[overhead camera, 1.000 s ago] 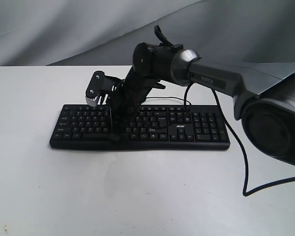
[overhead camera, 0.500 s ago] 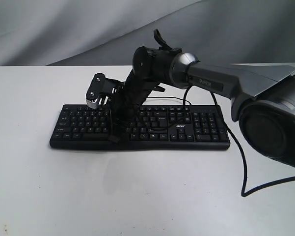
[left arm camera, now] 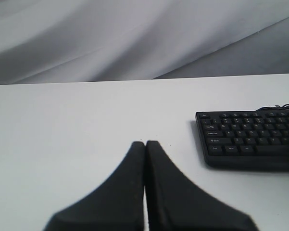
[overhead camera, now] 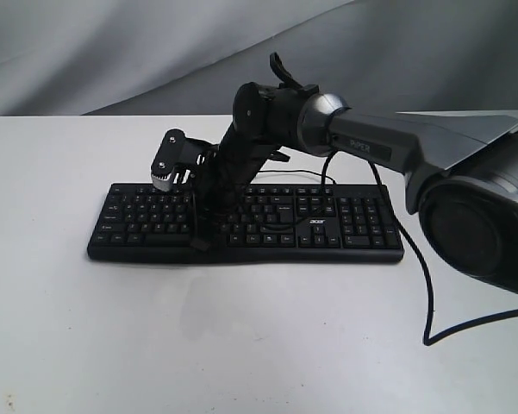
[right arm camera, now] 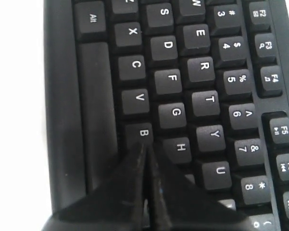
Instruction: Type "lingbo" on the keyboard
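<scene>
Prob. robot lab: white table (overhead camera: 241, 345) w/ grey cloth backdrop (overhead camera: 112, 52).

**Speaker 1:** What is hidden in the exterior view?

**Speaker 2:** The middle keys of the keyboard (overhead camera: 345, 226) are covered by the right arm (overhead camera: 388, 142). The key legends are too small to be read. The arm's rear joint is blurred and cut off by the right edge. The cable (overhead camera: 427, 285) is also cut off there.

**Speaker 1:** And in the wrist views?

**Speaker 2:** In the left wrist view only one end of the keyboard is seen, its legends blurred. The left gripper (left arm camera: 145, 143) is cropped by the picture's edge. In the right wrist view the keys beside B and H are concealed beneath the right gripper (right arm camera: 145, 147). Whether a key is touched by the jaws cannot be told.
</scene>
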Available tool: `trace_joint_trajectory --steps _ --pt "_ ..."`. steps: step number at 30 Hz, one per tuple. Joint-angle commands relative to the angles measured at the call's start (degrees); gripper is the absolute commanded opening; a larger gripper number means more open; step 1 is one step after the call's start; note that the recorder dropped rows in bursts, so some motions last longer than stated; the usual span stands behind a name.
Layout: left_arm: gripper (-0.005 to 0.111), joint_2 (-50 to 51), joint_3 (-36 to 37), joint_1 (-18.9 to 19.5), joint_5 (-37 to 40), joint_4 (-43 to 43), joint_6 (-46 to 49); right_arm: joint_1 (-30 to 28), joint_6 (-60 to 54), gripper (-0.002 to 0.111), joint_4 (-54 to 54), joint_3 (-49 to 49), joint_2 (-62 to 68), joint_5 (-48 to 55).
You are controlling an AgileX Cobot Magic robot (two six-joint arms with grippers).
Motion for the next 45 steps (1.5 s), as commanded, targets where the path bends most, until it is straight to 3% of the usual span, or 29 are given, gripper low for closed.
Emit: trace_joint_trajectory --steps 1,45 --pt "0.0 -0.15 0.25 0.11 -0.26 -0.46 -0.23 0.05 0.12 0.0 0.04 -0.35 -0.93 -0.13" --pt "0.0 -0.15 0.25 0.11 -0.26 -0.46 -0.23 0.19 -2.97 0.0 4.5 -0.35 -1.4 -8.43"
